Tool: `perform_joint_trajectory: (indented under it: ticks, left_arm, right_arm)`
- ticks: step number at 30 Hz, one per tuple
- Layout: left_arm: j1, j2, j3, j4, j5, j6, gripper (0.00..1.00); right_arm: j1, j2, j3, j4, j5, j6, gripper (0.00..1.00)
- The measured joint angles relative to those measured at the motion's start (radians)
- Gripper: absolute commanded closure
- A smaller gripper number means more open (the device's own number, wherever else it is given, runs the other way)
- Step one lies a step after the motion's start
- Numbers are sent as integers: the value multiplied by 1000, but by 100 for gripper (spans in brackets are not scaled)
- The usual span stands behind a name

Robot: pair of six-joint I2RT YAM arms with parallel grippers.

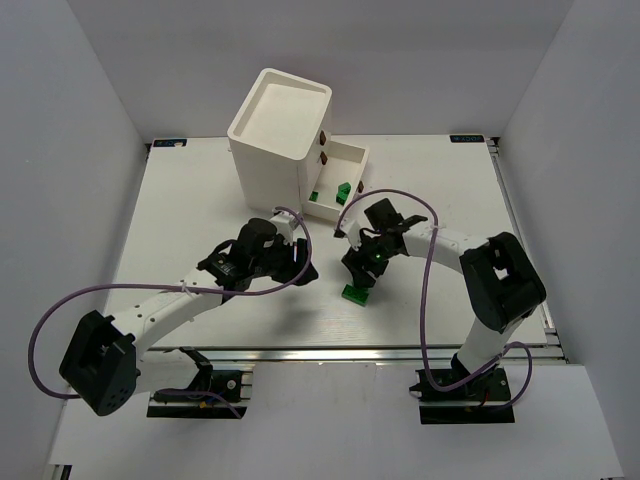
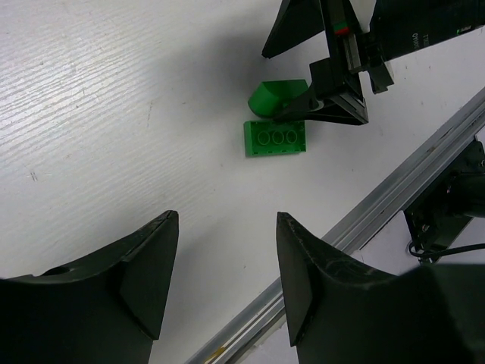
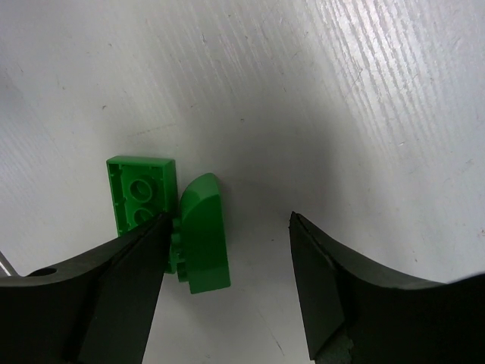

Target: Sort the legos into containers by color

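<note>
bricks [image 3: 140, 189] showing green | cabinet [image 1: 275, 125] showing white | knobs [image 1: 325, 135] showing dark brown | cables [image 1: 424, 300] showing purple | table [image 1: 200, 190] showing white

Robot lab cell here — white walls [image 1: 70, 120] box in a white table [image 1: 190, 200], aluminium rail [image 1: 330, 354] along its edge, 2 arms [image 1: 170, 305] mounted.

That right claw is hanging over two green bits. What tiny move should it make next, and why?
Probably close the right gripper on the curved green piece. Its jaws stand open with that piece between them, beside the flat green brick, so a squeeze should take it for the pulled-out drawer, which already holds green legos.
</note>
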Motion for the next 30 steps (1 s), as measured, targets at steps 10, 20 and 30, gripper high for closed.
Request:
perform_joint_trajectory:
  ticks: [10,20,30]
  left_arm:
    - [0,-2,0,-6,-8,0,36]
    - [0,0,0,-5,5,3,55]
    - [0,57,3,-10,40,28,50]
  right_arm:
    - [1,0,-15,-4,0,-2,70]
    - [-16,1,45,-56,-29,-41,96]
    - [-91,142,562,140,-8,-51,83]
